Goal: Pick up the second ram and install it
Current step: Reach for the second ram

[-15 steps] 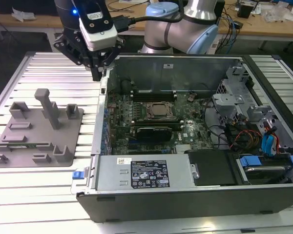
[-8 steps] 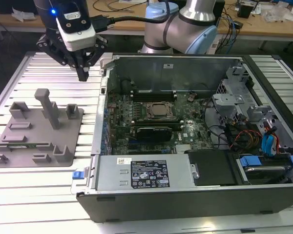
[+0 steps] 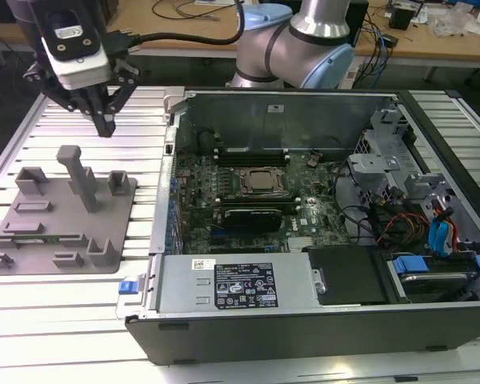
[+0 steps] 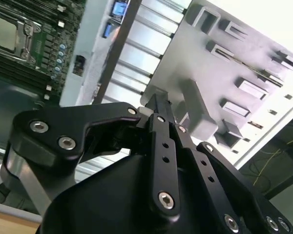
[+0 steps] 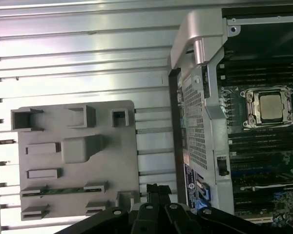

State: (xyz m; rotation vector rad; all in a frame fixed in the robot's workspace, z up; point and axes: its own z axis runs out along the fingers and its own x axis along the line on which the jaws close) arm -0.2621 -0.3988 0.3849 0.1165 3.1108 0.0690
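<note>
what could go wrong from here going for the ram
The tool hangs near the gray fixture and its tall post; coming down, it could strike that post. The second ram lies low between holder blocks, so the tool might catch a block or grip the thin board crooked.

Exterior view: the camera is looking down obliquely across the slatted table [image 3: 56, 320] from the edge opposite the arm's base [image 3: 304, 48], framing the grey fixture plate [image 3: 64, 212] and the open computer case [image 3: 304, 336]. The first wrist view is facing straight down from well above. The second wrist view is looking obliquely, close along the gripper [image 4: 158, 105]. All three are sharing the plate and the CPU socket [image 5: 271, 107].
</note>
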